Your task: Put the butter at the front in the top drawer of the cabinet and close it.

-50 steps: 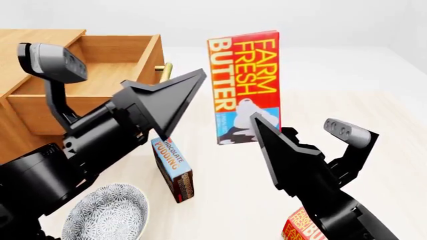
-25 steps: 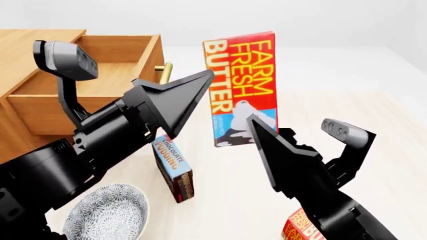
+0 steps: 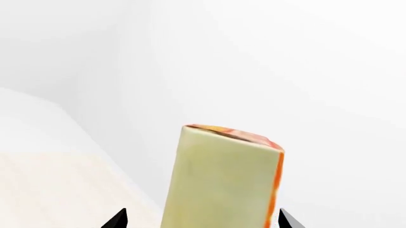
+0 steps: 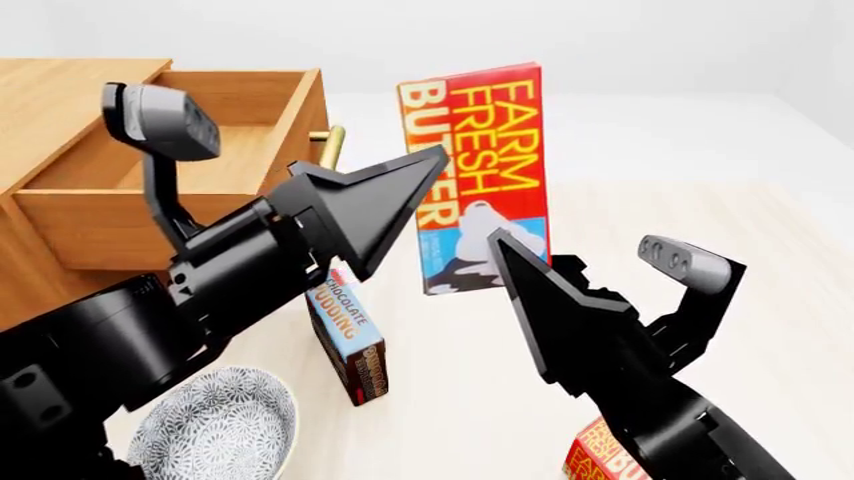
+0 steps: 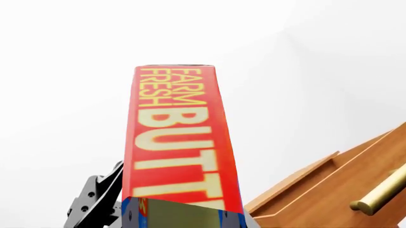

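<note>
The butter, a red-orange carton, is held upright in the air to the right of the cabinet. My right gripper is under its lower edge and shut on it. In the right wrist view the butter rises straight out of the jaws, whose fingers are hidden. My left gripper is at the carton's left edge. In the left wrist view this gripper is open, with the carton's pale side between its spread tips. The top drawer stands pulled open, and its brass handle faces the butter.
A chocolate pudding box stands on the table below my left arm. A patterned bowl sits at the lower left. A second identical butter carton lies at the bottom right, partly behind my right arm. The drawer is also in the right wrist view.
My left gripper has moved to the right, closing in on the butter's left edge. The butter and my right gripper have drifted slightly left.
</note>
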Controlling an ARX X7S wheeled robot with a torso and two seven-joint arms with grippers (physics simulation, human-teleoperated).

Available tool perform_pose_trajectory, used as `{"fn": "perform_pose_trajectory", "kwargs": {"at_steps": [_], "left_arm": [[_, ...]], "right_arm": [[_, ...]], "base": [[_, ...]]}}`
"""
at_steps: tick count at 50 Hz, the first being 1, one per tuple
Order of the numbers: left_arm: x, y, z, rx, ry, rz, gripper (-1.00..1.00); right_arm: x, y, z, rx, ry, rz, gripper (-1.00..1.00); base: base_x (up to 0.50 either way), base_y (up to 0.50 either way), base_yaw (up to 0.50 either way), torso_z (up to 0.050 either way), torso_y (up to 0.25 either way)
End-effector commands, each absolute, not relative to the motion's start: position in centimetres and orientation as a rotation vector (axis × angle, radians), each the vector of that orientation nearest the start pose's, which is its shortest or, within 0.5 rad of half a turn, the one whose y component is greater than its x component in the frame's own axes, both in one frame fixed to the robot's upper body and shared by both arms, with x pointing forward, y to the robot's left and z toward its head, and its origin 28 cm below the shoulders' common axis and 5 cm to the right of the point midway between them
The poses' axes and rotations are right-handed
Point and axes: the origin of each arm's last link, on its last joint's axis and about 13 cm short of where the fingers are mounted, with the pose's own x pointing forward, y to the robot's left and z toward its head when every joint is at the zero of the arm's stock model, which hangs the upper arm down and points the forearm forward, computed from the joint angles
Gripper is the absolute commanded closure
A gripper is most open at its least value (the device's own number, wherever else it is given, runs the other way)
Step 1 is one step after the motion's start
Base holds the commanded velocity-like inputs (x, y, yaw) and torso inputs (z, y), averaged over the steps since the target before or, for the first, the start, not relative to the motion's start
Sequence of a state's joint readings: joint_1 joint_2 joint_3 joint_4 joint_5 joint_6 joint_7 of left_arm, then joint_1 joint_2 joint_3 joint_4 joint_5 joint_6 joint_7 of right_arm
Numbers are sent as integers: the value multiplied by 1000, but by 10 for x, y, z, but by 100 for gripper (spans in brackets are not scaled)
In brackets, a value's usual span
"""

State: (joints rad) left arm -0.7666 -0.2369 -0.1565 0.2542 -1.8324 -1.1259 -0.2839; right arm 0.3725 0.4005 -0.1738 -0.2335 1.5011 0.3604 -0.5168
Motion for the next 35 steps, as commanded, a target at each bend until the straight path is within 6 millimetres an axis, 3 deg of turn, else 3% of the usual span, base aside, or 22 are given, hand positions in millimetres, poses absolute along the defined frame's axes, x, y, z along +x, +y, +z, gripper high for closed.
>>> {"fn": "perform_pose_trajectory", "kwargs": {"at_steps": [1, 35], "left_arm": [[250, 205, 249, -757, 101, -1093, -100], [256, 195, 244, -770, 141, -1144, -100]], "right_arm": [[252, -105, 154, 944, -298, 1191, 100], [251, -106, 153, 942, -292, 1198, 100]], "base": [[0, 0, 0, 0, 0], [0, 0, 0, 0, 1]]}}
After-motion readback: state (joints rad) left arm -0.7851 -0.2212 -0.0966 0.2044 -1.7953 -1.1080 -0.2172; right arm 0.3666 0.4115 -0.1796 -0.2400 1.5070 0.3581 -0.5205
